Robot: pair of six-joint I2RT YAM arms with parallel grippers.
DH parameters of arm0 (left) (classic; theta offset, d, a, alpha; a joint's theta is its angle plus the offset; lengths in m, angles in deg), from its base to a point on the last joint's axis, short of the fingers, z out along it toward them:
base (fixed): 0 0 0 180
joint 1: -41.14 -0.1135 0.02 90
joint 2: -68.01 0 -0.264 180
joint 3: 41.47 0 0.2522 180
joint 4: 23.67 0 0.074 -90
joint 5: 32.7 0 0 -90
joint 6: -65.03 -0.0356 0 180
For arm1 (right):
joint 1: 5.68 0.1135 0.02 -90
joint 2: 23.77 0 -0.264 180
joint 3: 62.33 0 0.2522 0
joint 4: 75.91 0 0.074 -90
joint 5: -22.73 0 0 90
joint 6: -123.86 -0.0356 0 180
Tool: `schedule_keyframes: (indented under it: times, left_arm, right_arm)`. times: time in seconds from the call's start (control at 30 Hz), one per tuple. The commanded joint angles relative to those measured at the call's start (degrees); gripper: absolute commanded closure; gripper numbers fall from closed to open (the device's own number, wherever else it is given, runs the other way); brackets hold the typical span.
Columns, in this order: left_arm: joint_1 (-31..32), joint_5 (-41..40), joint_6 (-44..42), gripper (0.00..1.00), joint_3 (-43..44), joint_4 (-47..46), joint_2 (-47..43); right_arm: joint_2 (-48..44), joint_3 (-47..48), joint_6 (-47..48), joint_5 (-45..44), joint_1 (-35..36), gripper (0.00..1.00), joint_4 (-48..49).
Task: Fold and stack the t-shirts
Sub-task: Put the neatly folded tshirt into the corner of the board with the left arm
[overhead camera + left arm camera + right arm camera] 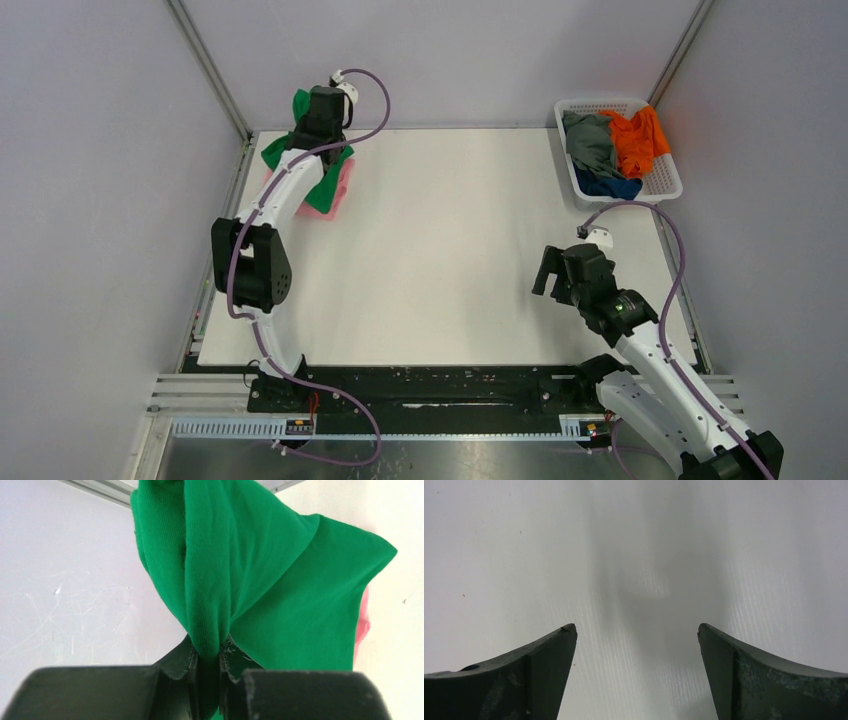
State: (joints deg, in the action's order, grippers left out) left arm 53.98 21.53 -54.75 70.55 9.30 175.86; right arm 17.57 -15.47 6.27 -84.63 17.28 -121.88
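While watching from up top: big white table [450, 250], filling the mid of the view. Next down in size, L arm [285, 190], stretched out to the far-left corner; R arm [650, 360], bent low nr the right edge, well apart from the other.

Then white slatted basket [665, 185] at the far-right corner, w/ three tees heaped inside: orange t-shirt [640, 140] on the right side, grey t-shirt [590, 140] on the left, dark blue t-shirt [608, 186] at the near end, partly under the other two.

Over at far left, green t-shirt [280, 605], bunched, part pulled up by the L wrist, part lying on the table. Pink t-shirt [343, 190] flat on the table underneath, only an edge peeking out on the right.

Smallest now. Left jaws: clenched tight on a thick fold of the green t-shirt, cloth pinched btwn them, rest fanning out in front of the wrist cam. Right jaws: released, spread wide, tips well apart, hovering over plain table surface.
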Motion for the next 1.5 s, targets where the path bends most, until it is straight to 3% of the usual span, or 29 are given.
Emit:
schedule_keyframes:
  times: [0.0,0.3,0.63,1.03,1.07,1.1,1.2,1.33,1.47]
  left_arm:
    - [-1.83,1.55,-0.31,1.00,2.83,-1.28,0.35]
    - [-3.16,4.05,2.88,1.00,7.51,0.18,8.90]
    - [-7.57,0.11,9.23,1.00,13.74,1.48,16.50]
    - [-12.33,-1.74,16.96,0.92,21.51,3.56,25.49]
    - [-12.66,-1.90,17.67,0.85,21.91,3.79,25.82]
    - [-12.74,-2.25,18.37,0.68,22.31,4.12,26.23]
    - [-12.76,-3.59,20.57,0.04,23.18,4.84,26.19]
    - [-12.76,-0.09,23.37,0.01,22.04,6.06,23.18]
    - [-12.81,12.03,24.98,0.01,14.80,4.83,16.94]
  right_arm:
    - [-0.16,-0.08,0.27,-2.59,-0.24,0.01,2.04]
    - [2.17,0.34,0.35,-3.23,-0.20,0.01,2.01]
    - [4.31,1.06,0.26,-4.15,-0.20,0.00,2.23]
    - [6.97,2.43,0.52,-5.95,-0.20,0.01,1.61]
    - [7.45,2.54,0.55,-6.04,-0.20,0.01,1.62]
    - [7.88,2.71,0.55,-6.14,-0.20,0.01,1.57]
    - [8.99,3.22,0.52,-6.01,-0.19,0.00,1.57]
    - [9.63,3.76,0.45,-5.46,-0.15,0.00,1.62]
    - [9.81,3.64,0.61,-5.84,-0.20,0.00,1.78]
